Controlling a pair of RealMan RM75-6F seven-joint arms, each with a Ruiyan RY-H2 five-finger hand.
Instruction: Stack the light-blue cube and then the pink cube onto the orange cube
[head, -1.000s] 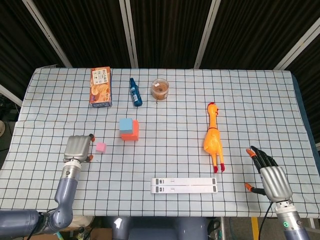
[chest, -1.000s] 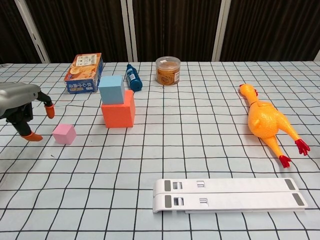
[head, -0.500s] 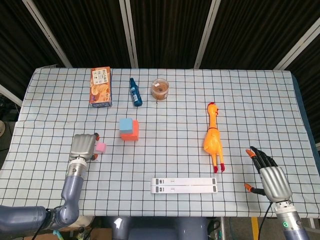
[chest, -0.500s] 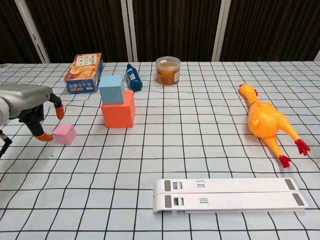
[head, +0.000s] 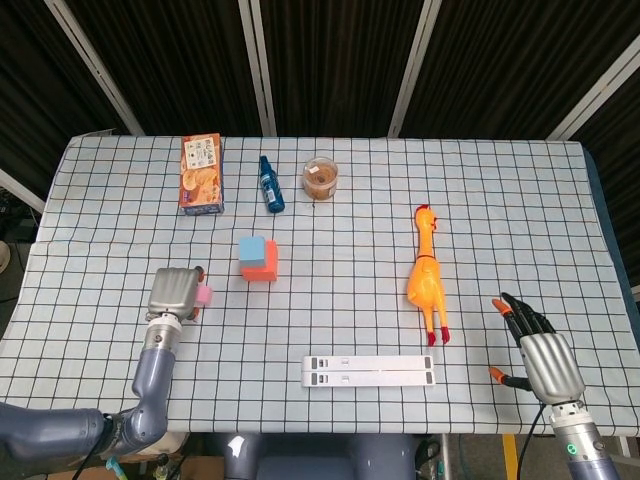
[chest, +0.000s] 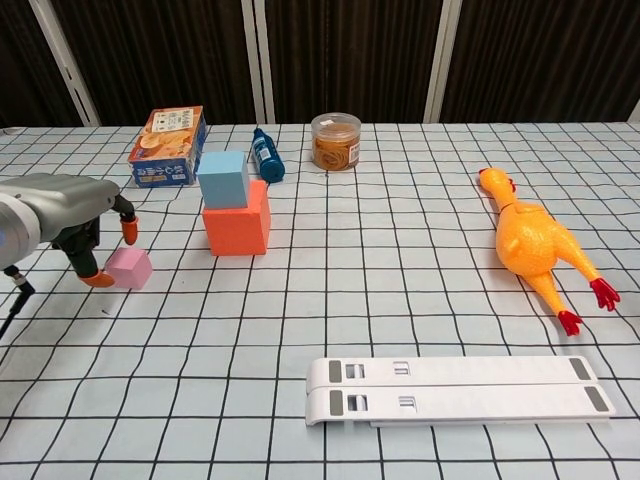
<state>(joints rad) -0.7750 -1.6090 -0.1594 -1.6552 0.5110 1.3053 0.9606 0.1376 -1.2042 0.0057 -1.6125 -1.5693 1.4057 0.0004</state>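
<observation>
My left hand (head: 176, 292) sits at the small cube (head: 204, 293), thumb on its near side, finger on its far side. Ahead and to the right, one cube (head: 251, 250) rests on a bigger one (head: 263, 267) — far beyond them stand a box (head: 201, 173), bottle (head: 270, 184) and jar (head: 320, 178). My right hand (head: 541, 352) lies far right.

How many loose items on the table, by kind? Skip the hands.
Cubes: 3: light-blue cube, orange cube, pink cube
Snack box: 1
Blue bottle: 1
Clear jar: 1
Rubber chicken: 1
White folded stand: 1
Total: 8
</observation>
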